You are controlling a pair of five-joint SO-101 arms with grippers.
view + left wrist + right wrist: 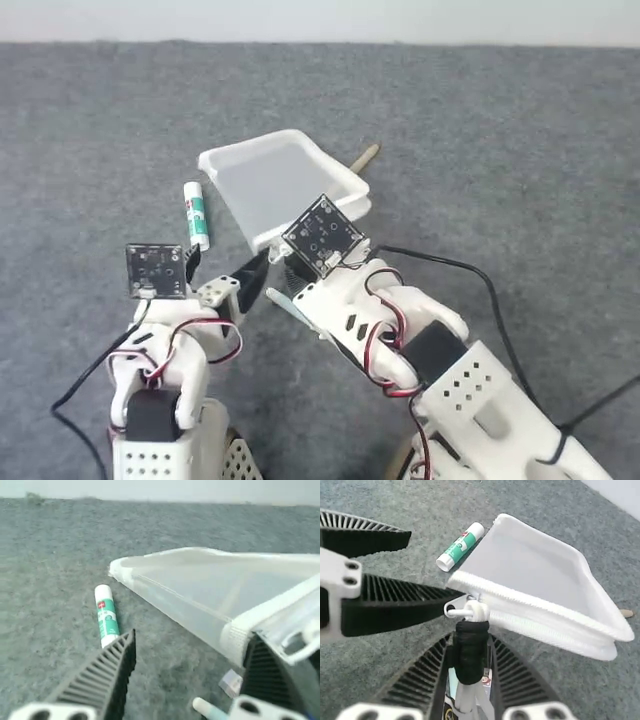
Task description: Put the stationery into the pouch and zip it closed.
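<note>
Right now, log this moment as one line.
left gripper: open by pouch corner | right gripper: shut on zip pull | glue stick: outside, beside pouch | pencil: beyond pouch

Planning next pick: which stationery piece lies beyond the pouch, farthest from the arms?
The tan pencil poking out at the pouch's far corner; the green-and-white glue stick lies beside the pouch's other edge, closer in.
</note>
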